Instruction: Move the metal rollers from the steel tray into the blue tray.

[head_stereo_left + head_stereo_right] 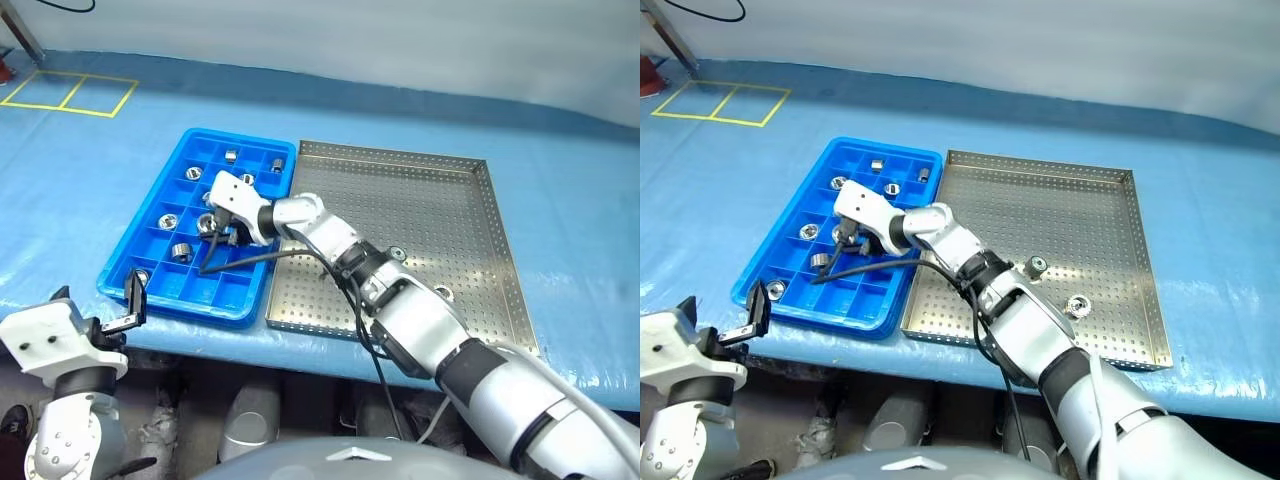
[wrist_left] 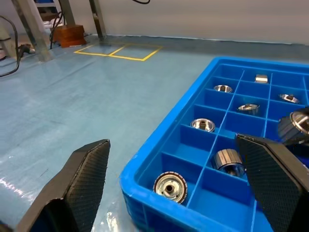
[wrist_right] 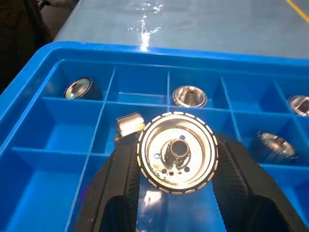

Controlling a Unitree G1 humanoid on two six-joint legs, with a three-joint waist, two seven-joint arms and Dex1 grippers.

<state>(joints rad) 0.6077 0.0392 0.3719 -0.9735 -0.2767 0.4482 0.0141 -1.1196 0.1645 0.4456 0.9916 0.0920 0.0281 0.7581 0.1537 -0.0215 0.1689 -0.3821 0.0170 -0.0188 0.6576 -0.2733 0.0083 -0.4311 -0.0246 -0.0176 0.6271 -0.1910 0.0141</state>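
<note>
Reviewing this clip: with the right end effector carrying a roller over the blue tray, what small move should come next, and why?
Probably lower the right end effector toward an empty compartment of the blue tray and release. It is shut on a metal roller, held above the tray's grid, with bare compartments just beneath and nearby ones already filled. Two rollers wait in the steel tray.

Blue table cover (image 1: 80, 190); yellow tape rectangles (image 1: 68, 93) far-left.

Head stereo pair looks down-fwd, wrist cams close in, all share blue tray (image 1: 160, 245)
</note>
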